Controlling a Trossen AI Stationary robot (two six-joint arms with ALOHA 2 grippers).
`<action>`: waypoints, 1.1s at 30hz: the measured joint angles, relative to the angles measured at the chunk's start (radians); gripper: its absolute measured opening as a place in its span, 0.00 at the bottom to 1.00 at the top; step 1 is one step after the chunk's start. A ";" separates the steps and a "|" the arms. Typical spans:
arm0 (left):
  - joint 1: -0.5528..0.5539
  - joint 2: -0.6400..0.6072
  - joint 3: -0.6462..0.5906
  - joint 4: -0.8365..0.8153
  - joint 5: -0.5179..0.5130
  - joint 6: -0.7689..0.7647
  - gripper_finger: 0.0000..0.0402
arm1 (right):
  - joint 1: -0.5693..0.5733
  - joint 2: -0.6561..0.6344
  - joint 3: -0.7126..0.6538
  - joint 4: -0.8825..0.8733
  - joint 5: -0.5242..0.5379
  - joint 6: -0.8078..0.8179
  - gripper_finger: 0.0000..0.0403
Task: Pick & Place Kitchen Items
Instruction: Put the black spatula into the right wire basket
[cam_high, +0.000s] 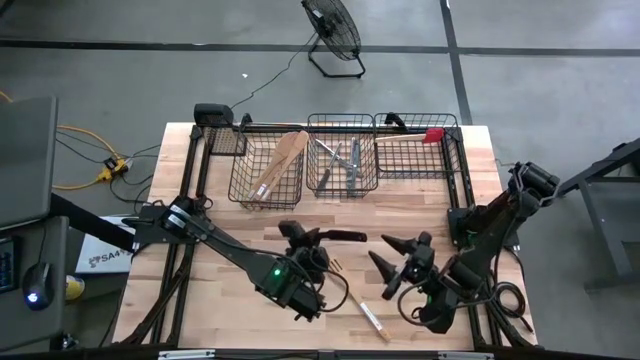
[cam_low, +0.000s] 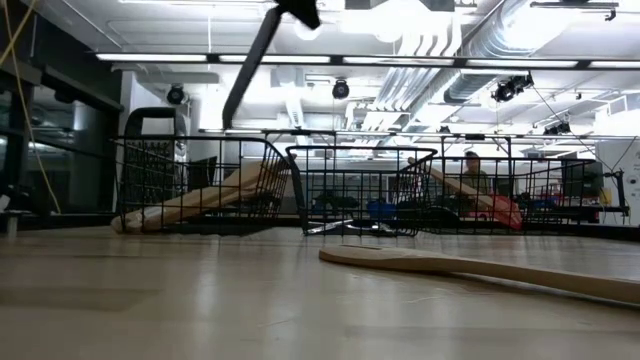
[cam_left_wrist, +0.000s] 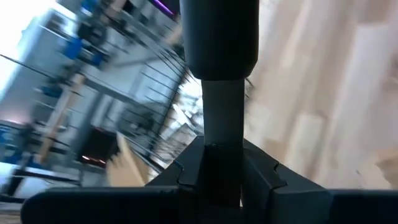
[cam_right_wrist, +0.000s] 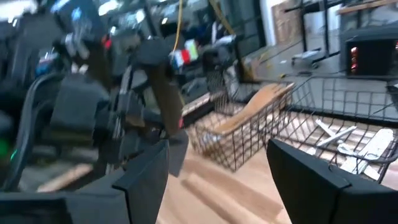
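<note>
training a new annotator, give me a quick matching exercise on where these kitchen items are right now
Items:
1. red-headed spatula
2. silver cutlery
3. wooden turners
4. black-handled utensil

Places:
A. left basket
B. held in the left gripper
C. middle basket
D. right basket

Pairs: 1-D, 2-C, 3-A, 4-B

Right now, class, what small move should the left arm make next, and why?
Probably pass the black turner to the right gripper. The left gripper has its fingers shut on the handle, the low view shows the turner raised above the table, and the right gripper is open close by.
</note>
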 joint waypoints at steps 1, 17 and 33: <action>0.000 0.000 0.000 0.002 -0.034 0.000 0.15 | -0.002 0.000 0.000 0.013 0.018 0.000 0.65; 0.040 0.000 0.000 0.098 -0.168 0.102 0.15 | -0.100 0.000 0.000 0.484 -0.032 -0.541 0.65; 0.060 0.000 0.000 0.115 -0.169 0.101 0.15 | -0.148 0.001 0.000 0.698 -0.114 -0.788 0.65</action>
